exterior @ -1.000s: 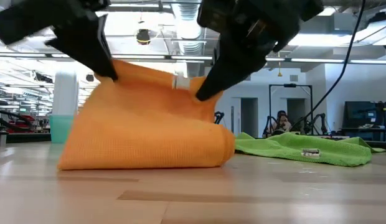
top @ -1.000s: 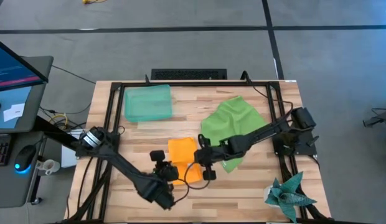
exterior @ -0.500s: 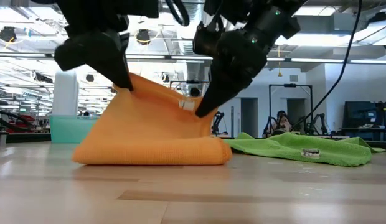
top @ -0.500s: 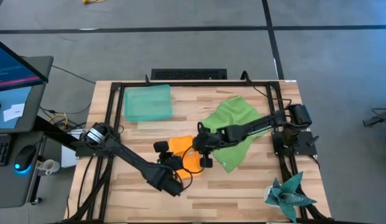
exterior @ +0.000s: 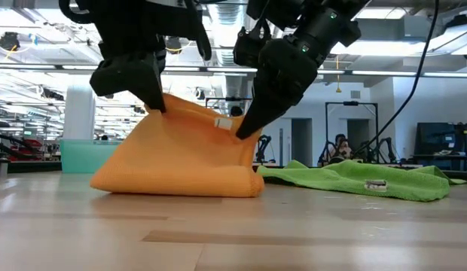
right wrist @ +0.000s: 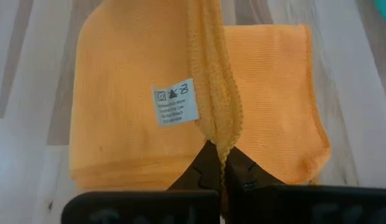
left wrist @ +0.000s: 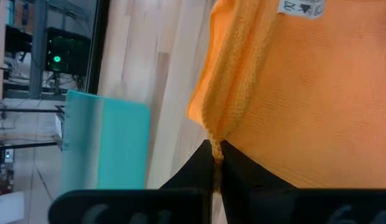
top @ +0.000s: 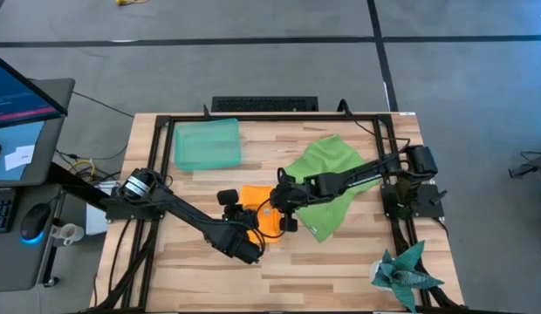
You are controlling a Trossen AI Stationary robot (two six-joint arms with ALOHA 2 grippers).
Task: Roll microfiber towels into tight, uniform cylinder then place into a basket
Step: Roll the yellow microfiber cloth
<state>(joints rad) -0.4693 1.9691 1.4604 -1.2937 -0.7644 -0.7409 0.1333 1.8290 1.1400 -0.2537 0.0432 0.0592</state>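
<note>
The orange microfiber towel (top: 260,212) lies folded at the table's middle. Its lower fold (exterior: 173,184) rests on the wood and its upper edge is raised in a tent shape. My left gripper (exterior: 154,104) is shut on that edge's left end. My right gripper (exterior: 245,129) is shut on its right end, beside the white label (right wrist: 175,102). The lime green towel (top: 327,174) lies spread flat to the right. The teal basket (top: 207,144) stands at the far left. My left gripper pinches the orange towel's raised hemmed edge (left wrist: 213,132) between its two fingers, slanting down from above. The edge looks bunched, in more than one layer. The cloth slopes down from the fingers to the fold on the table. My right gripper pinches the same raised edge (right wrist: 219,134) close to the label, slanting down from above. The hem is gathered in several layers at the fingertips. Below the hold the towel spreads out, and its folded bottom rests on the table.
A spiky teal star-shaped object (top: 406,270) sits at the near right corner. A black frame (top: 157,157) borders the tabletop. Bare wood lies along the near edge and between the basket and the green towel.
Both grippers, still shut on the orange towel's raised edge, have gone toward the table's far edge. The towel has followed along the table. Its lower fold has stayed on the wood, and the tent shape has become narrower.
</note>
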